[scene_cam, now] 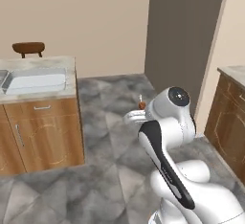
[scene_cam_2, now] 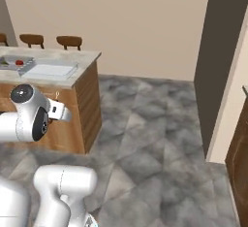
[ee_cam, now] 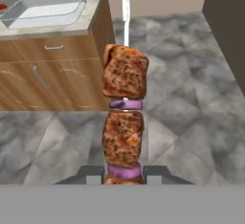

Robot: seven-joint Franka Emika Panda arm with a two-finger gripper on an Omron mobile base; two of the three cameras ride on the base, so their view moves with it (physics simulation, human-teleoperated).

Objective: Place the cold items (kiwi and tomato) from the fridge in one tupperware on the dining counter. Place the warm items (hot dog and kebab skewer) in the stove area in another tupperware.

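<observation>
Kebab skewer (ee_cam: 124, 117) stands clamped between the closed jaws, tip pointing away.

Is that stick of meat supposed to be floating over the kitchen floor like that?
It isn't floating: the gripper is shut on the kebab skewer, holding it above the floor. Nothing looks spilled or damaged.

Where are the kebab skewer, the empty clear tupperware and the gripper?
Grilled-meat kebab skewer (ee_cam: 125, 72): hand view, upper meat chunk.
Empty clear rectangular tupperware (ee_cam: 48, 10): hand view, inner floor.
Gripper (ee_cam: 124, 175): hand view, between fingertips, shut on skewer.
</observation>
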